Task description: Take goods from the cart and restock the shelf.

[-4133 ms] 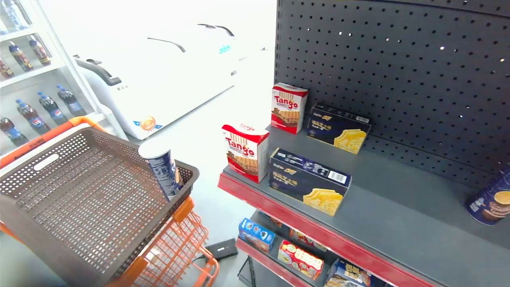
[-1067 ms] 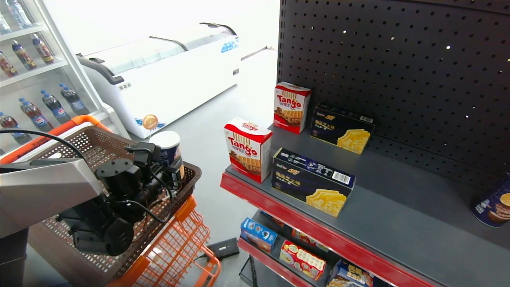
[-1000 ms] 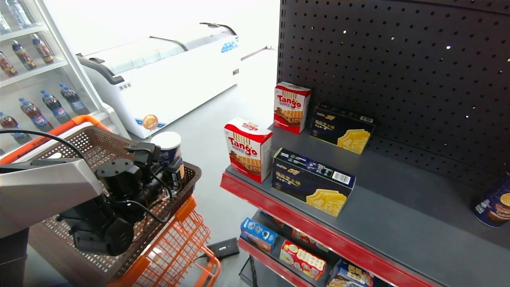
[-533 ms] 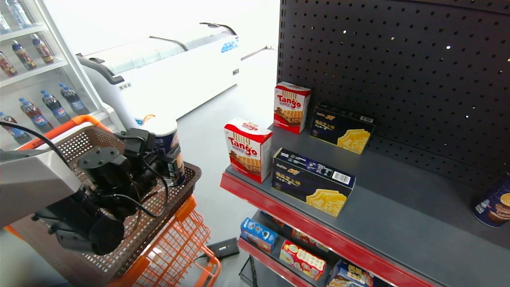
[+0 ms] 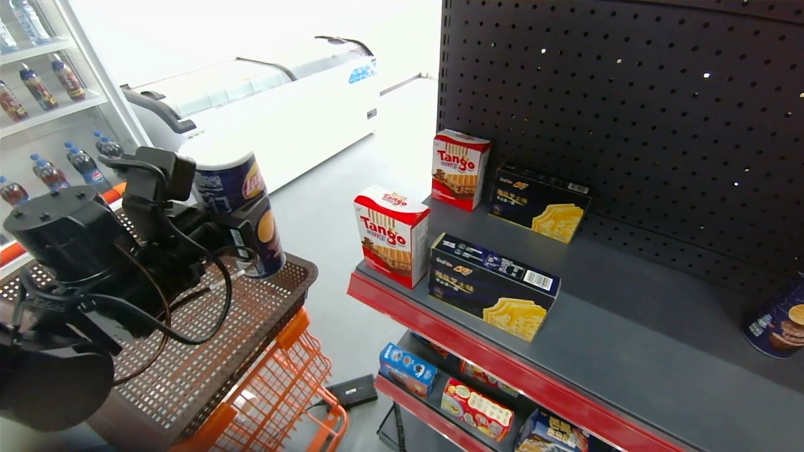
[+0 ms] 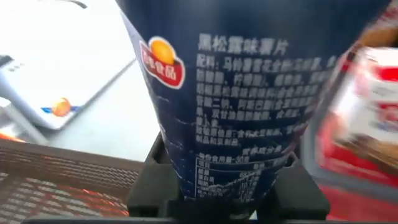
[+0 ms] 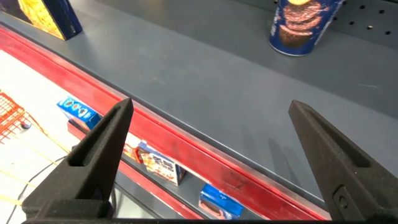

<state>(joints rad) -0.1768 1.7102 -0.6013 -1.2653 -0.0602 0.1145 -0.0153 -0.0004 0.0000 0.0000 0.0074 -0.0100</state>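
The chip canister (image 5: 235, 201) is clamped in the left gripper (image 5: 210, 216), held around the middle of its body with the white lid uppermost and slightly tilted. Its base is just above the rim of the brown basket (image 5: 295, 276) on the cart (image 5: 270, 402) beneath the gripper, high enough, I judge, to clear that rim. The shelf (image 5: 628, 339) lies off to this gripper's right, its near corner taken by a red wafer box (image 5: 391, 232) and a dark blue cracker box (image 5: 493, 292), so the bare grey stretch beyond them looks the likelier landing place; the right gripper (image 7: 211, 107) faces that stretch, jaws spread wide and empty.
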